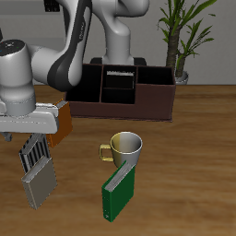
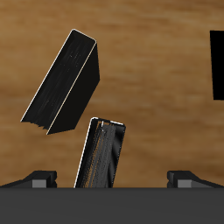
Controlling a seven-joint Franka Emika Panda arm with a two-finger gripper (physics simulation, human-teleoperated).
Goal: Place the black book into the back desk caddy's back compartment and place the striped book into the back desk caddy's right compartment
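Observation:
The striped book (image 1: 35, 153) stands on end at the left of the table, directly under my gripper (image 1: 35, 138). In the wrist view the striped book (image 2: 101, 154) shows edge-on between my fingertips (image 2: 39, 179), which stand far apart from it; the gripper (image 2: 114, 179) is open. Just in front of it stands a book (image 1: 40, 189) that looks grey from outside and dark (image 2: 66, 83) from the wrist. A flat black shape (image 2: 217, 66) is cut off by the frame; I cannot tell which is the black book. The back desk caddy (image 1: 138, 103) stands far back, with its right compartment (image 1: 155, 83) empty and a book standing in its back compartment (image 1: 120, 72).
A green book (image 1: 118, 190) stands in front of a white and yellow mug (image 1: 124, 145) mid-table. An orange-brown box (image 1: 64, 118) sits just behind my gripper. A potted plant (image 1: 180, 37) stands behind the caddy. My arm hides the caddy's other end.

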